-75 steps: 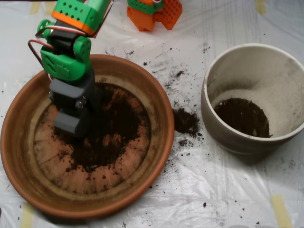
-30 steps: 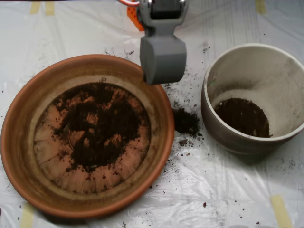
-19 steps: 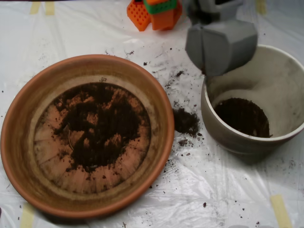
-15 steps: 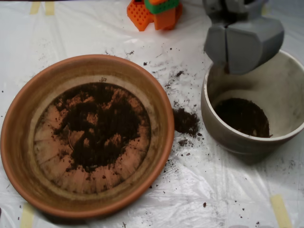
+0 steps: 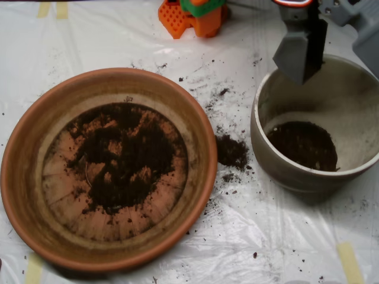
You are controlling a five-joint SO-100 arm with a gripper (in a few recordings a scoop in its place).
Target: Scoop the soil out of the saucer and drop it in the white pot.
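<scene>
Both claw (image 5: 337, 50) halves gape wide apart over the white pot (image 5: 278, 160), touching nothing.

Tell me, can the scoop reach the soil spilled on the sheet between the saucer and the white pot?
Probably yes. The spilled soil lies in the open between saucer and white pot, nothing covering it; the scoop is above the pot's rim, close by.

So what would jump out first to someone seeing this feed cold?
The large round terracotta saucer at left, with dark crumbly soil patchy over its ridged base. At right, the grey claw gapes open over the off-white pot; a spilled soil clump lies on the plastic between them.
</scene>
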